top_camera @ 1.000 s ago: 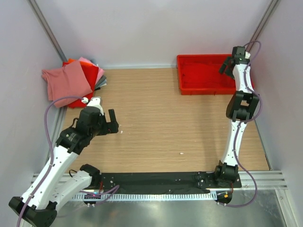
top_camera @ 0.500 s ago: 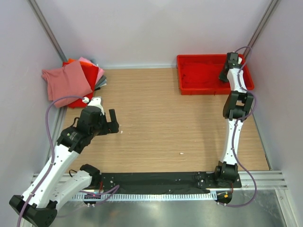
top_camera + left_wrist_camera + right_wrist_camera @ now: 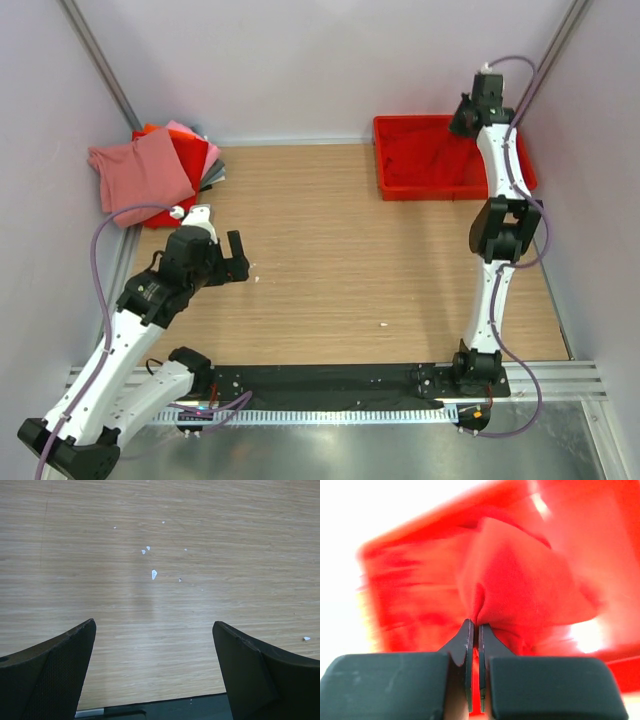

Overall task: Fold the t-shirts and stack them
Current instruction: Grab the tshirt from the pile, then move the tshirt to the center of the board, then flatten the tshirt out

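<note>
A plain bright red t-shirt [image 3: 520, 585] rises in a pinched peak out of the red tray [image 3: 400, 186] at the back right. My right gripper [image 3: 466, 120] [image 3: 474, 625] is shut on a fold of it, above the tray. In the top view the cloth [image 3: 447, 152] hangs below the jaws. A stack of folded t-shirts [image 3: 148, 170] lies at the back left corner, dusty pink on top, with red [image 3: 192, 158], orange and grey edges beneath. My left gripper [image 3: 240, 260] [image 3: 152, 626] stands open over bare wood, with nothing between its fingers.
The grey walls close in on the left, back and right. Metal posts run up both back corners. A black strip and a metal rail [image 3: 330, 385] line the near edge by the arm bases. Small white specks [image 3: 153, 573] lie on the wooden tabletop.
My right gripper dipped into the tray, shut on the red t-shirt, and has risen towards the back wall, drawing the cloth up. The left arm has stayed where it was.
</note>
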